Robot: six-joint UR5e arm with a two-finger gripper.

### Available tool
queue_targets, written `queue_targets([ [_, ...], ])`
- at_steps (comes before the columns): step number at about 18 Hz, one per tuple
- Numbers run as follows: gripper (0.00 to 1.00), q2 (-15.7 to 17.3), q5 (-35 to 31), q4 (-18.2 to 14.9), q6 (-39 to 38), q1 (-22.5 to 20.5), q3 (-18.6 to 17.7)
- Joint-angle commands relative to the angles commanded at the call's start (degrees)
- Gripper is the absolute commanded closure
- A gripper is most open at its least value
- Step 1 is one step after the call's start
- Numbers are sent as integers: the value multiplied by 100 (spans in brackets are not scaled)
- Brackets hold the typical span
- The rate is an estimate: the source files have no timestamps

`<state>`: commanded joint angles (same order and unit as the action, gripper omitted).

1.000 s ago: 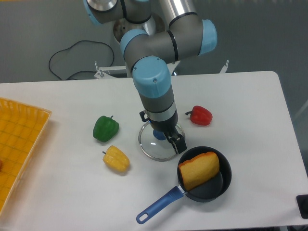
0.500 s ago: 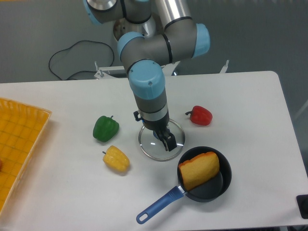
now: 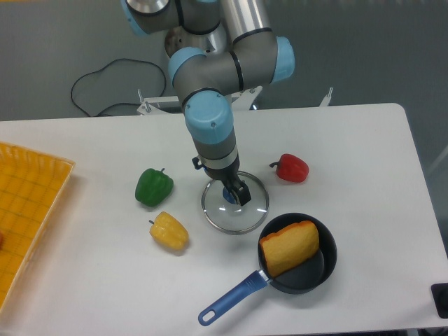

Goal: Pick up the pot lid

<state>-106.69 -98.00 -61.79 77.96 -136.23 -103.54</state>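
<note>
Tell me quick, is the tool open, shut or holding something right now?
The tool: open, its two fingers apart over the clear lid, with nothing seen gripped between them.

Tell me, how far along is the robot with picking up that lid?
Reaching the lid looks mostly done: the open gripper is close to its blue knob. Nothing appears to be in hand, as the fingers stand apart. Gripping and lifting are left; the lid appears to lie flat on the table.
</note>
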Motion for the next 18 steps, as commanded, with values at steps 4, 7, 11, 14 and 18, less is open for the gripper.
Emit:
queue_targets([
  [4, 0, -193, 9, 395, 27, -35, 1],
  [7, 0, -255, 26, 615, -79, -70, -184],
  [11, 0, -255, 26, 773, -140, -141, -369],
  [14, 0, -255, 53, 782, -447, -167, -422],
  [18, 0, -255, 122, 923, -773, -167, -474],
])
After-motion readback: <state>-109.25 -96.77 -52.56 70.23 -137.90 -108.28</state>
